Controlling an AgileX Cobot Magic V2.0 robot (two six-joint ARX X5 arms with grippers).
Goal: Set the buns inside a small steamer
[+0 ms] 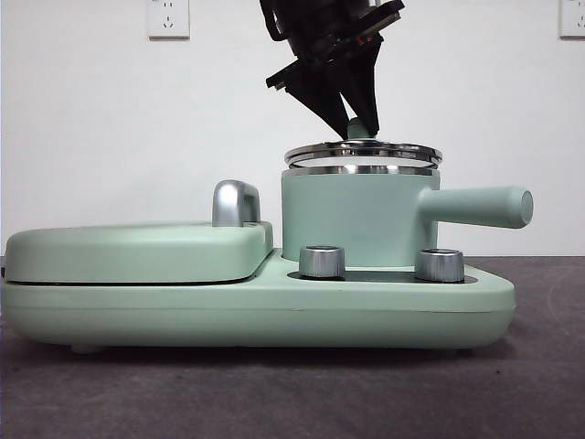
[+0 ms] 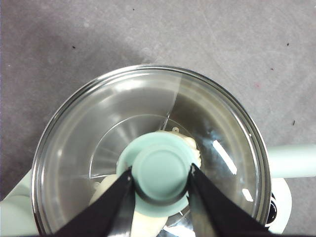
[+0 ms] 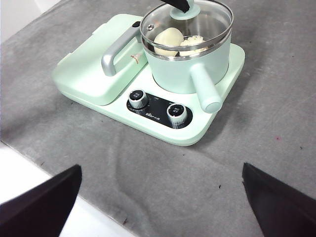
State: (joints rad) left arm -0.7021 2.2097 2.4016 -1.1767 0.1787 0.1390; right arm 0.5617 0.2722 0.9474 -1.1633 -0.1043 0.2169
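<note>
Two steel dials point(image 1: 322, 261) nearest on cooker base point(image 1: 274, 306). Behind them small steamer point(image 1: 352, 219), glass lid point(image 2: 148, 148) on, held just above rim. Left gripper point(image 2: 160, 180) closed on green knob point(image 2: 160, 170). Buns point(image 3: 178, 42) inside steamer, partly hidden by lid and knob. Right gripper point(image 3: 160, 197) wide open, holding nothing, tips cut off.

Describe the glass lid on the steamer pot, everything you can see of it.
The glass lid is a round, clear dome with a shiny steel band at its edge and a mint-green round knob at the centre. It is held level just above the small steamer, steel rim over steel rim. The left gripper has its two black jaws closed on the knob from above. Through the glass the two buns show inside.
</note>
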